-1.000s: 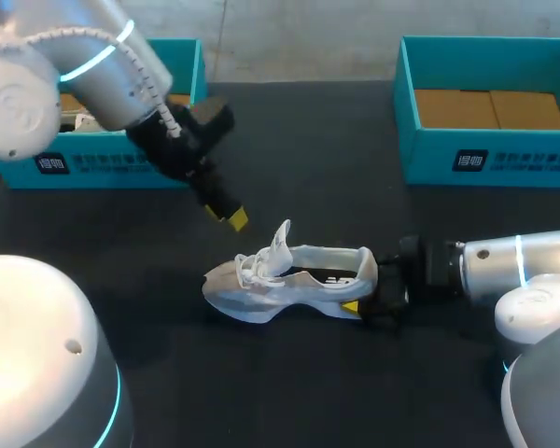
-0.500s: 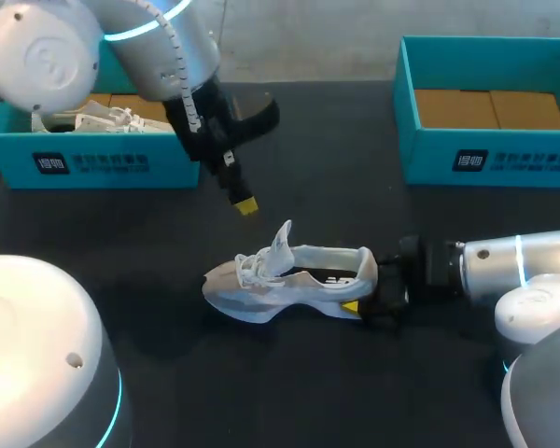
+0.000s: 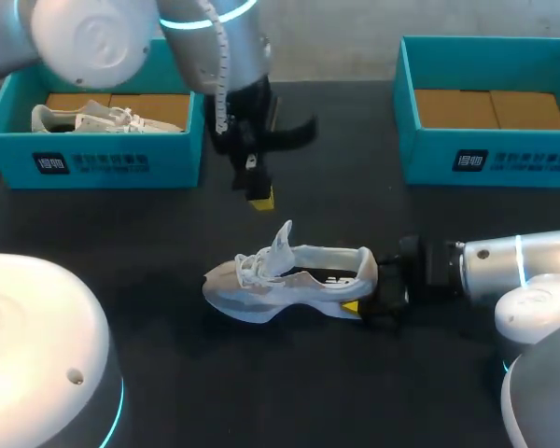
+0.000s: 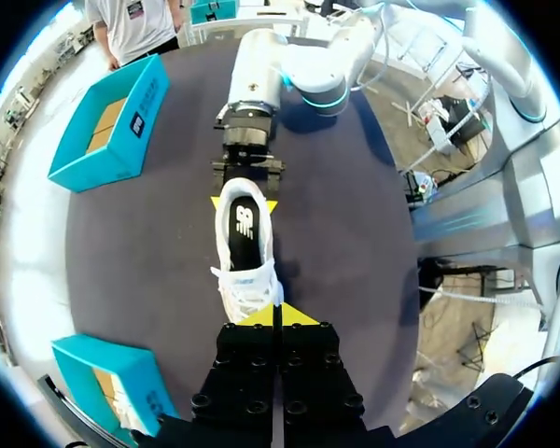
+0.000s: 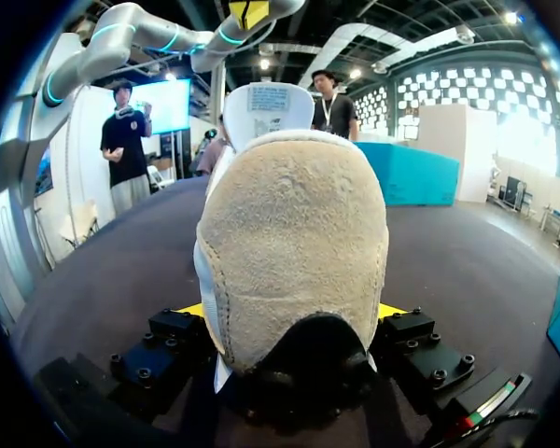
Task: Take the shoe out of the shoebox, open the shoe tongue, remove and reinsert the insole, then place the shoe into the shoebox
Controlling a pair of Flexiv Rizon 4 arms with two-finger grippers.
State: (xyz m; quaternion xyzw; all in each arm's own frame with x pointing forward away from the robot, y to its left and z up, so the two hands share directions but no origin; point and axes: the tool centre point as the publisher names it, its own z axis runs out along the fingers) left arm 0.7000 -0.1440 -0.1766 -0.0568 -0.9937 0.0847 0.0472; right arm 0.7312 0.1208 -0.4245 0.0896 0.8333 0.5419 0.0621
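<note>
A white shoe (image 3: 289,275) lies upright on the black table, toe to the left, with its tongue (image 3: 281,241) standing up. My right gripper (image 3: 362,285) is shut on its heel; in the right wrist view the suede heel (image 5: 294,243) fills the space between the yellow fingertips (image 5: 191,310). My left gripper (image 3: 259,196) hangs shut and holding nothing, above and behind the shoe's tongue. In the left wrist view its closed tips (image 4: 273,315) sit just over the toe of the shoe (image 4: 245,243), whose dark insole (image 4: 245,224) shows inside.
A teal shoebox (image 3: 103,166) at the back left holds another white shoe (image 3: 84,119). A second teal shoebox (image 3: 485,154) at the back right shows only its cardboard floor. Bare black table lies in front of the shoe.
My left arm has swung to the right, from beside the left shoebox to over the shoe, and its fingers have shut. The shoe and my right arm have not moved.
</note>
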